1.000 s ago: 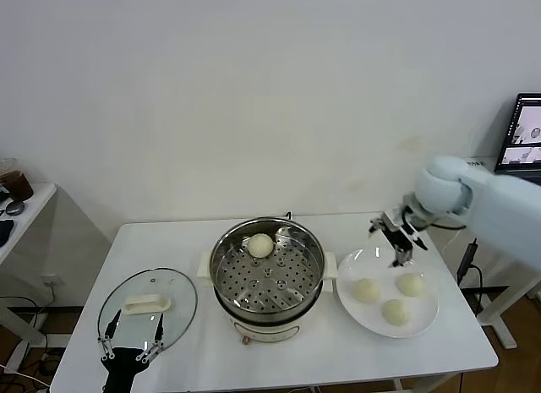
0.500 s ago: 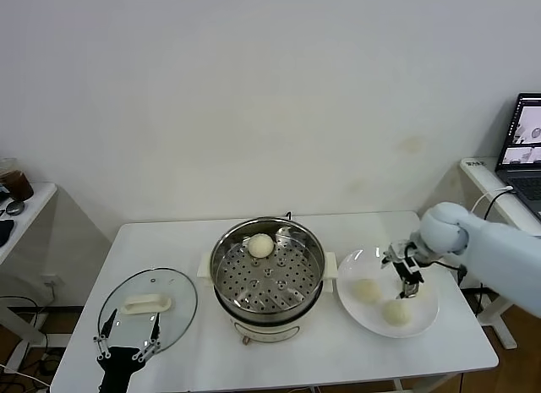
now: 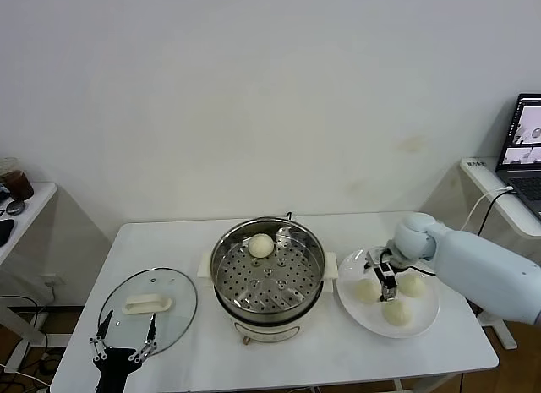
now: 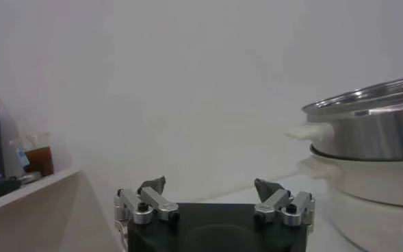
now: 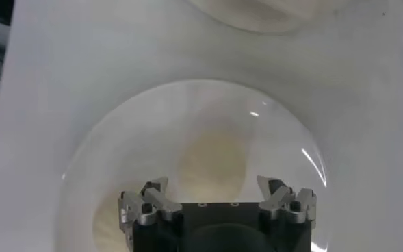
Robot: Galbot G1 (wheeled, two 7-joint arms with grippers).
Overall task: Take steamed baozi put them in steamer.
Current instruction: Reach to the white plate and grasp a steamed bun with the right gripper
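Baozi [image 3: 260, 245]: round, smooth, pale cream

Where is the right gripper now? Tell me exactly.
In the head view, the right gripper hangs open over the white plate on the right side of the table, among the three baozi, right of the steamer.

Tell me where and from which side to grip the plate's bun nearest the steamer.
Grip that baozi across its widest middle, coming straight down from above. It is a low smooth dome lying flat on the white plate, so only its rounded flanks offer purchase. The right tool hangs open over the plate, between the buns.
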